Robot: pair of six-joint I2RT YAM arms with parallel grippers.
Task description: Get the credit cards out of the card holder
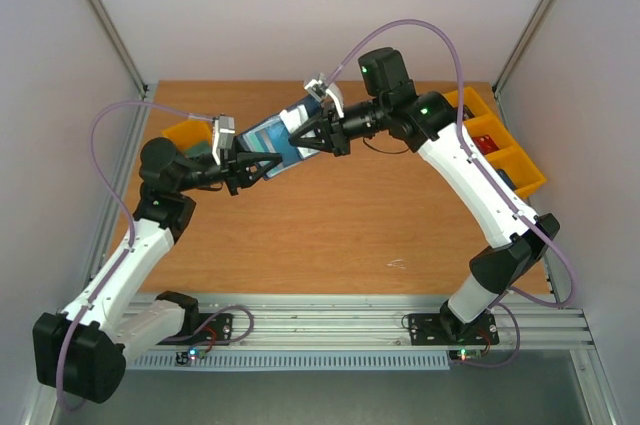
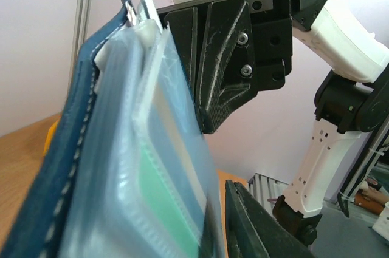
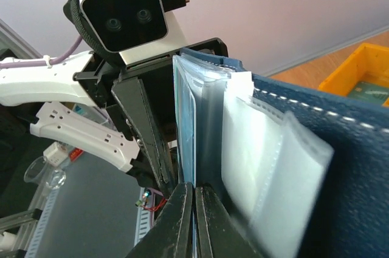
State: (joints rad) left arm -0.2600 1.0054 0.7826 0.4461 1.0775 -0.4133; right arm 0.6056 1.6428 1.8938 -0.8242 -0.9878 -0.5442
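Black fingers of your left gripper [image 1: 238, 163] are clamped on the left end of the card holder [image 1: 272, 141], which hangs in the air between both arms, above the table [image 1: 330, 235]. Its translucent sleeves [image 3: 261, 149] fan open, with a green-faced card [image 2: 167, 191] pocketed inside. Your right gripper [image 1: 318, 133] is pinched together on one thin leaf — sleeve or card, I cannot tell. Pull now and you may drag the sleeve rather than the card — wrenching the holder from the left grip, or dropping a loosened card short of the yellow bins [image 1: 505, 150].
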